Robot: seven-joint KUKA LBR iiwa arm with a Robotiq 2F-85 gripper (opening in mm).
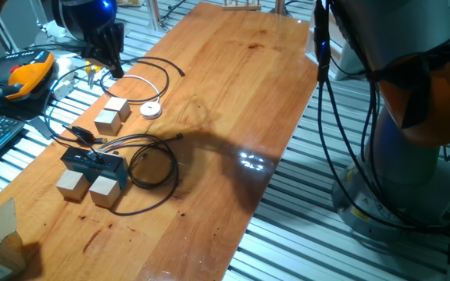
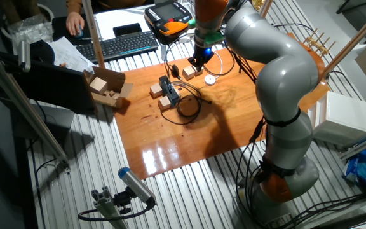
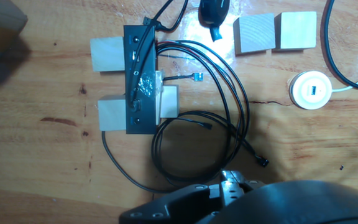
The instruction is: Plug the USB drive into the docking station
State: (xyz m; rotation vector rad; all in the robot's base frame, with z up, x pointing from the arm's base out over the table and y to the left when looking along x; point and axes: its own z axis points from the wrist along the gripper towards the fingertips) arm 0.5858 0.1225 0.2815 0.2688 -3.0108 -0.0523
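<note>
One gripper (image 1: 114,66): mine, hanging high over the long reddish wooden table (image 1: 233,101), near the coiled black cable. It is well apart from everything I need.
Gripper state: my jaws are fully shut. In both fixed views they are small and dark, and the hand view shows the dark fingers meeting at its bottom edge. I see nothing held in them.
USB drive (image 3: 214,12): the small black oblong stick, lying flat on the wood at the top edge of the hand view. It is just beside the pair of pale wooden cubes (image 3: 275,32). It is the best match for the drive, though cables run close by it.
Docking station (image 3: 138,78): the flat dark rectangular box, lying between other pale wooden blocks (image 3: 110,115) that touch its long sides. Thin black cables (image 3: 229,106) already leave it and loop over the table.
Round white puck (image 3: 311,91): on its white cable, off to one side and not part of this job.
Done so far: nothing that shows, since the drive is apart from the dock and not plugged in.
Left to do: by my judgement everything, which means coming down over the drive, gripping it, carrying it to a free port and pushing it in.
</note>
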